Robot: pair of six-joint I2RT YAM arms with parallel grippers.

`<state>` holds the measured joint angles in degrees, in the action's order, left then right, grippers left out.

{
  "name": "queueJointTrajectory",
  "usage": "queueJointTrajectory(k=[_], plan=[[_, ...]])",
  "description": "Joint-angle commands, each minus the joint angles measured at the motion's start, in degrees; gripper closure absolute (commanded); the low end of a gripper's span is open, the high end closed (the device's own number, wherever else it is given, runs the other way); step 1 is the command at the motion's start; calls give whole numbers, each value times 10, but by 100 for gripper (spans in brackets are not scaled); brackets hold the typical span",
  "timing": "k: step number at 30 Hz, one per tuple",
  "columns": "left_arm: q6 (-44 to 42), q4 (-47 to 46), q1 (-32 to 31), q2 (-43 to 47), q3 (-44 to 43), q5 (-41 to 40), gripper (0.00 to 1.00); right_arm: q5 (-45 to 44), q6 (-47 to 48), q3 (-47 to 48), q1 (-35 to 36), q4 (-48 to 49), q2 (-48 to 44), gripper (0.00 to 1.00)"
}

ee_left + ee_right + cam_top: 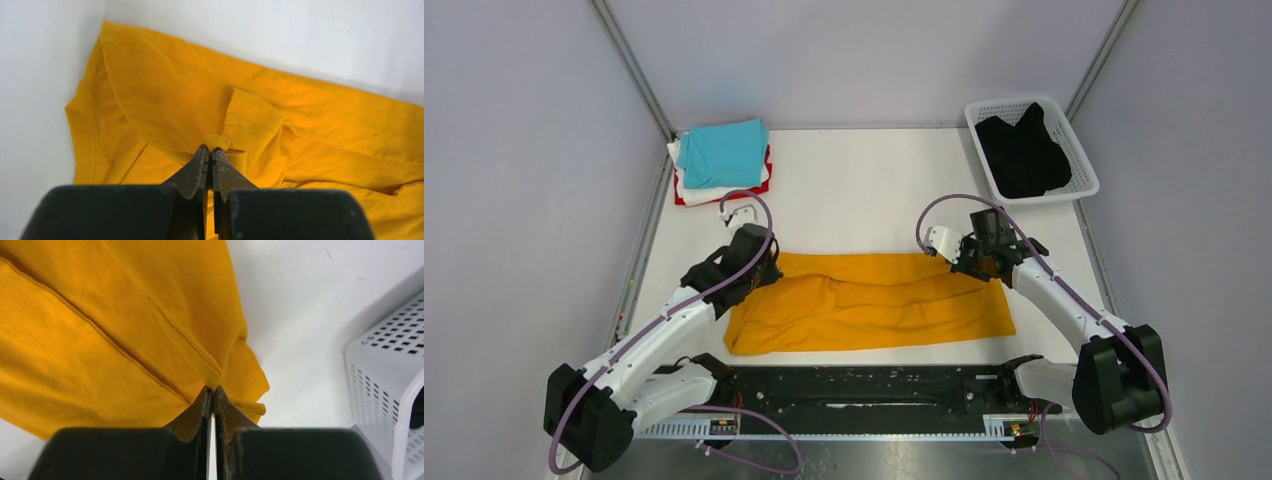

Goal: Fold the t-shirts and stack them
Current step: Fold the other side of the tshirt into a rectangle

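On the white worktop [864, 190] the orange-yellow shirt [874, 305] lies centred, left hand [210, 150] and right hand [212, 390] each clamped on it short of its far edge; carrying both level and together should keep the fold straight.

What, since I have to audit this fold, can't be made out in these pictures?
1. Top view: the white shirt and red shirt are mostly covered by the turquoise shirt, so their folds are unreadable.
2. Top view: the black shirt in the basket is a dark heap with no visible seams.
3. Top view: both wrists hide the fingertips. Only the wrist views show the left gripper and right gripper shut on the orange-yellow shirt.
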<state>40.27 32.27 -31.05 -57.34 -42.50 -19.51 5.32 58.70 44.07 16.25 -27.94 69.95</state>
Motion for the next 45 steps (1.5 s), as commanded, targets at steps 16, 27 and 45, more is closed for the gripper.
queueJointTrajectory(k=[16, 27, 45], plan=[[119, 70, -53, 145, 115, 68, 91, -190, -109, -57, 62, -31, -29, 11], [121, 137, -93, 233, 95, 91, 1, -180, -311, -109, 97, 129, -328, 0], [32, -127, -18, -192, 0, 102, 1, -253, -812, -90, 96, 91, -299, 1]])
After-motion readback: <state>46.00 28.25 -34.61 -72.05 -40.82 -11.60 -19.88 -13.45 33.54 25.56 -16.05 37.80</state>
